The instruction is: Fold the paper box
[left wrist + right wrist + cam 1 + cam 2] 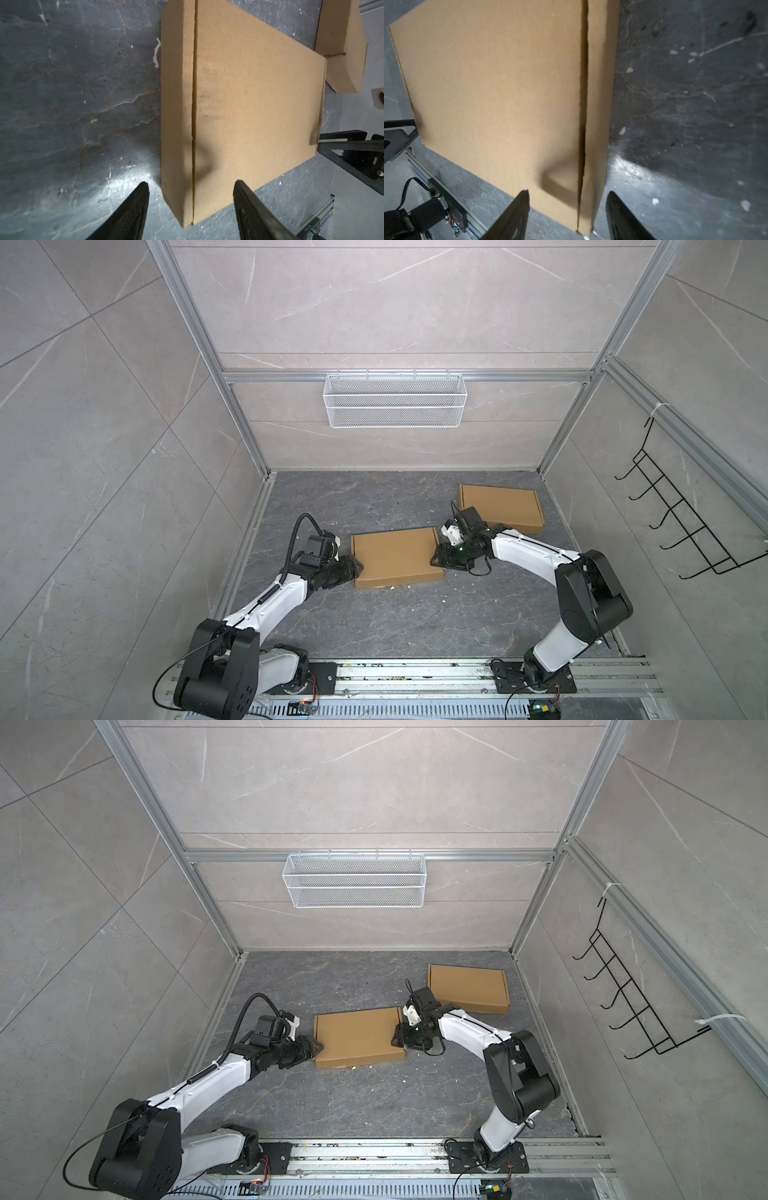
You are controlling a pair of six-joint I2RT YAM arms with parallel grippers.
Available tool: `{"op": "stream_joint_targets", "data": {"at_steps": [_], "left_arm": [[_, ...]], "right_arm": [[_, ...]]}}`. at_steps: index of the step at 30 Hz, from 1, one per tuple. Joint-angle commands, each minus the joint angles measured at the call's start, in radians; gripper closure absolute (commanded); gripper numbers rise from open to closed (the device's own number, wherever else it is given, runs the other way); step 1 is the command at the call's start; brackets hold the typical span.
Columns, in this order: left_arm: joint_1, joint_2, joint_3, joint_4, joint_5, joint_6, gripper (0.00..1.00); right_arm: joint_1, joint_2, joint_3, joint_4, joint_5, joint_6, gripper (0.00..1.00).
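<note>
White arms [528, 556], black joints [590, 597], black fingers [128, 214]

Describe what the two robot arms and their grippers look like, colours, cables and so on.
Both the left arm and right arm have glossy white link shells, bulky black joint housings and thin black cables along the links. A ribbed black hose loops above the left wrist. The left gripper and right gripper have black, tapering, textured fingers.

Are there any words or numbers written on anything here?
None: no readable text anywhere.
The near cardboard box and the far cardboard box are plain brown.
The wire basket carries no label.
Any print on the small circuit boards by the rail is too small to read.
</note>
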Motion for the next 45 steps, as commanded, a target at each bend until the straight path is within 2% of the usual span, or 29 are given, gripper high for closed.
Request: {"op": "stream_joint_targets", "data": {"at_steps": [1, 6, 12, 18, 22, 27, 30, 33, 35, 37, 38, 40, 41, 42, 43, 44, 45], "left_arm": [[-0.006, 0.063, 0.053, 0.124, 0.028, -0.023, 0.35], [0.015, 0.178, 0.171, 0.135, 0.023, 0.014, 0.36], [0.123, 0.323, 0.309, 0.156, 0.081, 0.039, 0.35], [0.128, 0.482, 0.466, 0.17, 0.128, 0.041, 0.35], [0.126, 0.553, 0.543, 0.165, 0.143, 0.037, 0.35], [0.133, 0.574, 0.574, 0.112, 0.077, 0.063, 0.32], [0.141, 0.504, 0.561, 0.074, -0.01, 0.101, 0.24], [0.142, 0.41, 0.524, 0.059, -0.062, 0.118, 0.2], [0.142, 0.322, 0.468, 0.062, -0.111, 0.128, 0.17], [0.138, 0.216, 0.38, 0.096, -0.171, 0.15, 0.11], [0.135, 0.152, 0.322, 0.127, -0.202, 0.174, 0.02], [0.119, 0.041, 0.218, 0.183, -0.267, 0.238, 0.0], [0.11, -0.009, 0.17, 0.207, -0.314, 0.278, 0.0], [0.099, -0.054, 0.13, 0.227, -0.371, 0.321, 0.0], [0.096, -0.085, 0.099, 0.248, -0.417, 0.352, 0.0], [0.095, -0.119, 0.068, 0.27, -0.488, 0.371, 0.0], [0.094, -0.15, 0.034, 0.293, -0.603, 0.37, 0.0]], "right_arm": [[0.026, 0.047, 0.061, 0.049, -0.039, 0.052, 0.4], [0.063, 0.139, 0.165, 0.065, -0.052, 0.091, 0.4], [0.065, 0.257, 0.295, 0.086, -0.041, 0.108, 0.4], [0.055, 0.383, 0.47, 0.054, -0.049, 0.102, 0.4], [0.026, 0.432, 0.525, 0.038, -0.038, 0.095, 0.4], [-0.004, 0.447, 0.586, -0.063, 0.03, -0.009, 0.37], [-0.016, 0.358, 0.536, -0.07, 0.093, -0.077, 0.31], [-0.035, 0.243, 0.474, -0.064, 0.113, -0.121, 0.3], [-0.042, 0.134, 0.402, -0.029, 0.149, -0.153, 0.3], [-0.05, -0.026, 0.266, 0.068, 0.238, -0.177, 0.3], [-0.058, -0.124, 0.176, 0.138, 0.288, -0.188, 0.29], [-0.073, -0.303, 0.0, 0.3, 0.407, -0.223, 0.26], [-0.079, -0.385, -0.091, 0.387, 0.47, -0.258, 0.18], [-0.081, -0.44, -0.164, 0.445, 0.545, -0.316, 0.06], [-0.084, -0.465, -0.206, 0.471, 0.62, -0.352, 0.0], [-0.093, -0.478, -0.225, 0.461, 0.729, -0.367, 0.0], [-0.115, -0.491, -0.232, 0.435, 0.839, -0.367, 0.0]]}}
